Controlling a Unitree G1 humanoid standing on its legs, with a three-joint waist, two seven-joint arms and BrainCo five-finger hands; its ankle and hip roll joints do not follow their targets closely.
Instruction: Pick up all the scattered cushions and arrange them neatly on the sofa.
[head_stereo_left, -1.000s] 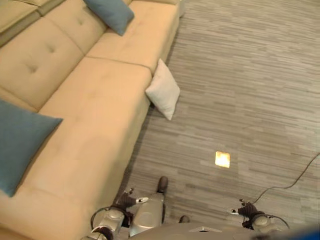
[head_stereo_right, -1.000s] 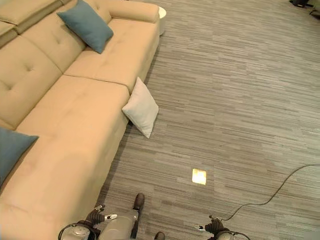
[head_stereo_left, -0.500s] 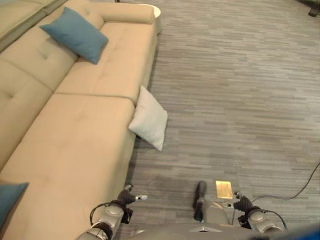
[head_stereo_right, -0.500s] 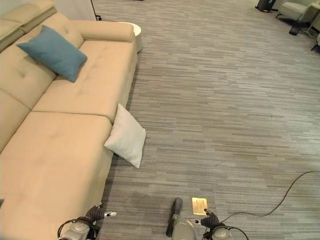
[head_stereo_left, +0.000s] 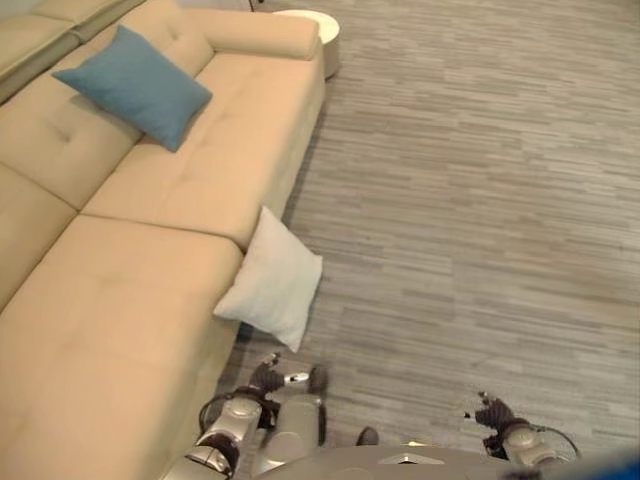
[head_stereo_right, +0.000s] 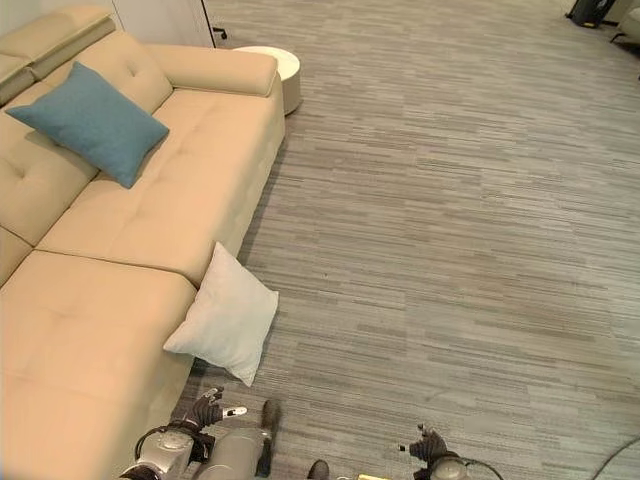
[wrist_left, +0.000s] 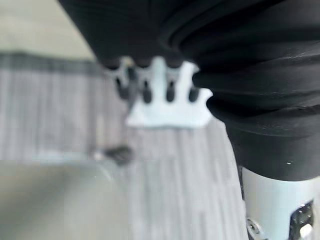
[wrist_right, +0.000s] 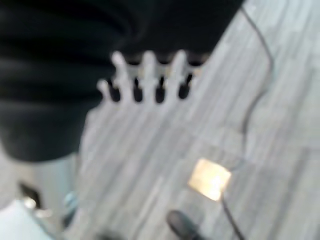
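Fingers (wrist_left: 145, 87) of the left hand (head_stereo_left: 268, 378) are straight and a bit apart, holding nothing; seen in the left wrist view they point toward the white cushion (head_stereo_left: 272, 282), which lies just past the tips, not touching. Fingers (wrist_right: 142, 75) of the right hand (head_stereo_left: 490, 413) are also straight and spread, w/ nothing in them, above the bare grey floor (head_stereo_left: 480, 200). In the right wrist view a small shiny square plate (wrist_right: 210, 179) sits in the floor below that hand.

The white cushion stands tilted on the floor, leaning w/ its upper edge against the front of the beige sofa (head_stereo_left: 150, 260), near the seam between two seat sections. It is close in front of the left hand and well apart from the right one.

A blue cushion (head_stereo_left: 135, 85) lies on the sofa's far seat, propped against the backrest, near the armrest end. Beyond the armrest a small round white side table (head_stereo_right: 272, 58) stands on the floor, just beside the sofa.
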